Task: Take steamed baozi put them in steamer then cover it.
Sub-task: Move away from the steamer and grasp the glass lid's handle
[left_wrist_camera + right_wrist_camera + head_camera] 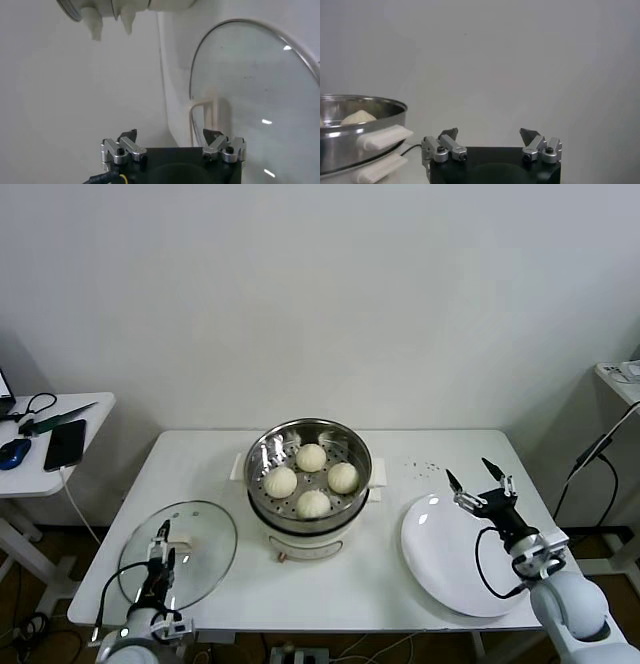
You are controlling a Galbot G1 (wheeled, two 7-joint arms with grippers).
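Baozi [311, 478]: four, all seated in my steamer [262, 450], tabletop centre. Cover [205, 534]: flat at front-left corner, unplaced. Left hand [160, 556] over it, fingers apart; right hand [480, 480] apart, empty.

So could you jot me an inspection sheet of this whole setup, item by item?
Surface: white table, a few dark specks near the far right.
Job's things: four baozi in the steamer; glass cover lying flat at front left, not on the steamer.
Clutter: bare white plate at front right.
Grippers: left tool open over the cover; right tool open above the plate; both hold nothing.
Cables: black cable on the right arm; white cable hanging left of the table.
Surroundings: side table with phone and mouse; white wall.
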